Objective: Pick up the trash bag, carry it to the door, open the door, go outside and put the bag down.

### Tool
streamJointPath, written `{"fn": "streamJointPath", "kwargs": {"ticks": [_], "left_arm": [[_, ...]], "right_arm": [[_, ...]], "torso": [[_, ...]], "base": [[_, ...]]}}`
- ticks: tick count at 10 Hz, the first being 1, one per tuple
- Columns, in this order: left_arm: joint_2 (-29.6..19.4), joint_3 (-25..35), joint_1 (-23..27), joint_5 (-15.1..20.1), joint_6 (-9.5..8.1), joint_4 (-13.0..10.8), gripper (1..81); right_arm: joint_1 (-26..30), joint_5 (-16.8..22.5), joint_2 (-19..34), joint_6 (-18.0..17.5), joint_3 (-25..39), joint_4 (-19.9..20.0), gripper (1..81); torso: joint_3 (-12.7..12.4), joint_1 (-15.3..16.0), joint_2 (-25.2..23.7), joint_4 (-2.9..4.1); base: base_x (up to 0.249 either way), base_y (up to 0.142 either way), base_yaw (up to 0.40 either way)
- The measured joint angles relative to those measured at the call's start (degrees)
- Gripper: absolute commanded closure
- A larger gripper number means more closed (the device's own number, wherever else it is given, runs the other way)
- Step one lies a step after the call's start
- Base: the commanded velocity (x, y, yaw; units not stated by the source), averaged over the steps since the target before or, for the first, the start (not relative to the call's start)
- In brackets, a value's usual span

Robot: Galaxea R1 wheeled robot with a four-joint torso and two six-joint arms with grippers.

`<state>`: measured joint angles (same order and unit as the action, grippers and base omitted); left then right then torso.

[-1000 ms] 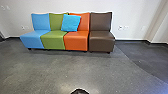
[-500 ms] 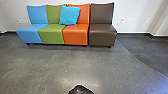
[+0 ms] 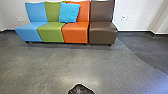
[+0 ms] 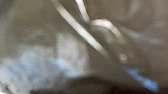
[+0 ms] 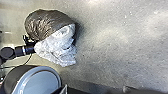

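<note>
Item one: trash bag, dark, glossy and rounded, with pale crumpled material spreading from one side of it (whether lining or contents, I cannot tell). Close by in the left wrist view, dark film, two whitish strips and a small bright blue patch; what lies within the bag, unreadable.

Item two: left gripper, on a dark arm with a pale ring, set against the pale side of the bag. How far open, and whether it has hold, cannot be told. Right gripper: opening and hold likewise cannot be told.

Item three: four seats in a row, well beyond the bag: blue, green, orange, brown. Turquoise cushion, also beyond the bag, leaning on the green and orange backs (slightly tilted).

Item four: grey floor, between bag and seats; pale wall, beyond both.
</note>
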<state>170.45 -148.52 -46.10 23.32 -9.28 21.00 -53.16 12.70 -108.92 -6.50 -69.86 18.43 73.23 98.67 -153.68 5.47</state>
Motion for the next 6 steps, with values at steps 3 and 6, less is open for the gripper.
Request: {"fn": "streamJointPath", "kwargs": {"ticks": [3,6], "left_arm": [[0.0,0.3,-0.2,0.5,0.18,-0.1,81.1],[0.0,0.2,-0.3,0.3,0.21,-0.1,81.1]], "right_arm": [[0.0,0.3,-0.1,0.0,-0.2,0.0,1.0],[-0.2,0.4,-0.6,0.0,-0.2,0.0,1.0]], "torso": [[0.0,0.0,0.0,0.0],[0.0,0.0,0.0,0.0]], "base": [[0.0,0.0,0.0],[0.0,0.0,0.0]]}}
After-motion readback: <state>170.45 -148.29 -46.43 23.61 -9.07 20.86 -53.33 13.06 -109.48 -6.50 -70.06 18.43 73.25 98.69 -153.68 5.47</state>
